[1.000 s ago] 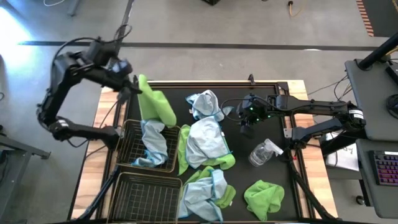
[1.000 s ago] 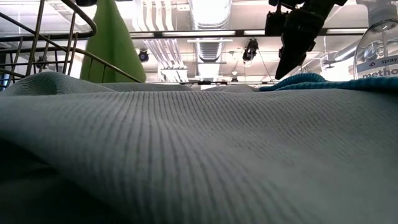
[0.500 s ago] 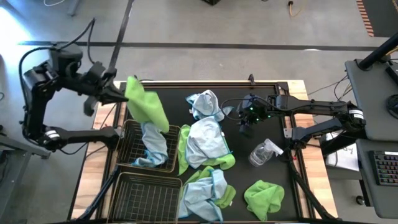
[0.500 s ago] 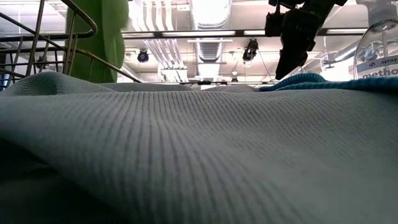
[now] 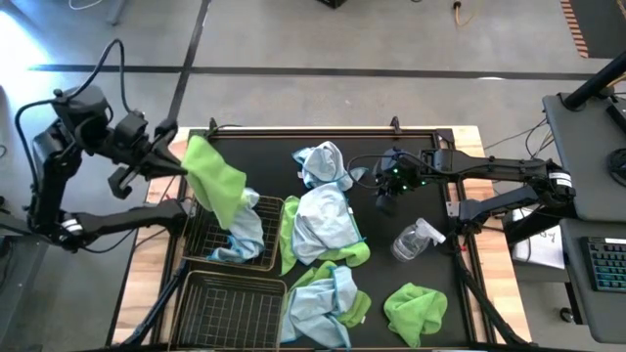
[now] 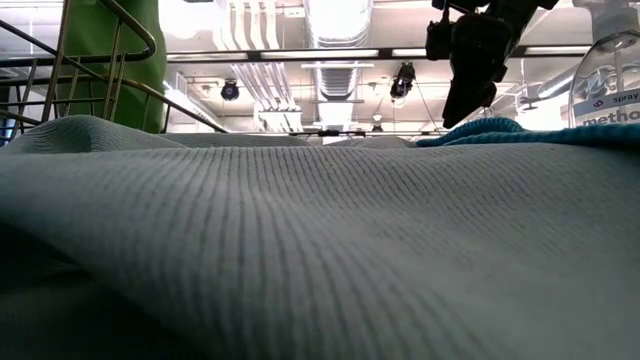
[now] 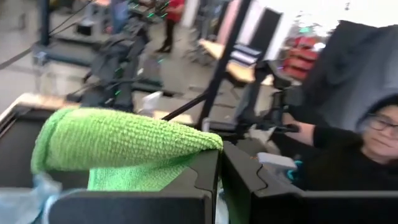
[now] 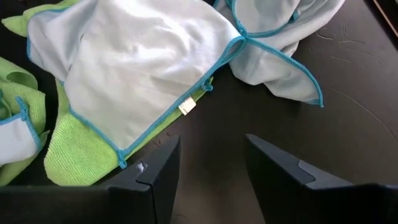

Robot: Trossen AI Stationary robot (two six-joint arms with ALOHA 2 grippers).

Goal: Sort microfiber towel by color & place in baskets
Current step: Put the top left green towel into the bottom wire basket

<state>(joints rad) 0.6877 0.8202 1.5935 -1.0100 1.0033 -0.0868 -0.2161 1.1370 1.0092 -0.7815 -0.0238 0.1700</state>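
Note:
My left gripper is shut on a lime green towel, which hangs over the far wire basket. A pale blue towel lies in that basket. The near basket sits in front of it. More pale blue towels and green towels lie on the black mat. My right gripper is open and hovers over bare mat, right of the pale towels. In the low view the green towel shows behind the basket wire. My left gripper pinches the green towel between its two fingers by a bunched upper edge. The fingers come roughly level from the table's left side. The towel is lifted clear and droops below and beyond the fingertips, above the far basket.
A clear spray bottle lies on the mat near the right arm, also showing as the bottle in the low view. A pale towel fills the low view's foreground. A person sits beyond the table.
My left gripper has swung toward the table's left edge and a little toward the near edge, still shut on the green towel. The towel has travelled from over the mat's far left corner to above the far basket.

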